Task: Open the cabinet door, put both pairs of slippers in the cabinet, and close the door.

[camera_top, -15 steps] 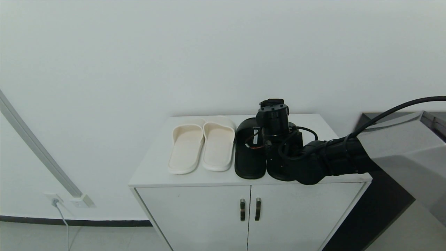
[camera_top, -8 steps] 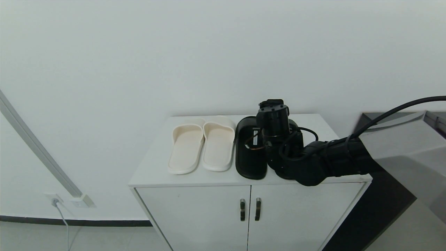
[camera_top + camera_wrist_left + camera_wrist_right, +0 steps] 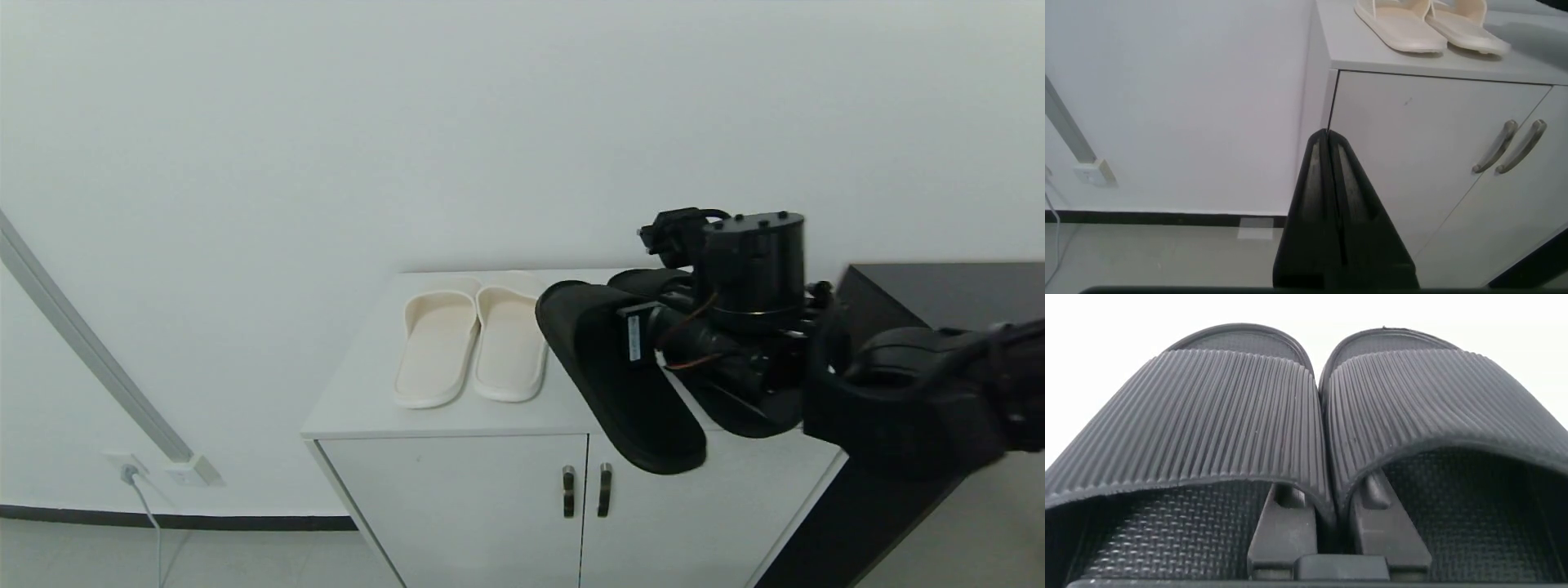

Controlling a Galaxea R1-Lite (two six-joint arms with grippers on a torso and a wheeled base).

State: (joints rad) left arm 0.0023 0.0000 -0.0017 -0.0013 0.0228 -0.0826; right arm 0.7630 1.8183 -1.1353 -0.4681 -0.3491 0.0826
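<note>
Fingers [image 3: 1282,529] of the right gripper [image 3: 1329,527] pinch the inner strap walls of both black slippers [image 3: 620,384] together, so the pair hangs tilted and travels as one. To that gripper's left the white slippers [image 3: 473,343] lie on the cabinet [image 3: 359,408]; below it the doors [image 3: 457,498] are shut (likely the next obstacle). The right wrist view makes the pinch plain, while the head view hides it. The left gripper [image 3: 1328,204], fingers pressed together, hangs low, apart from the cabinet's corner.

Bright, even light covers the wall [image 3: 490,122] and cabinet [image 3: 367,396], leaving faint shadows.
</note>
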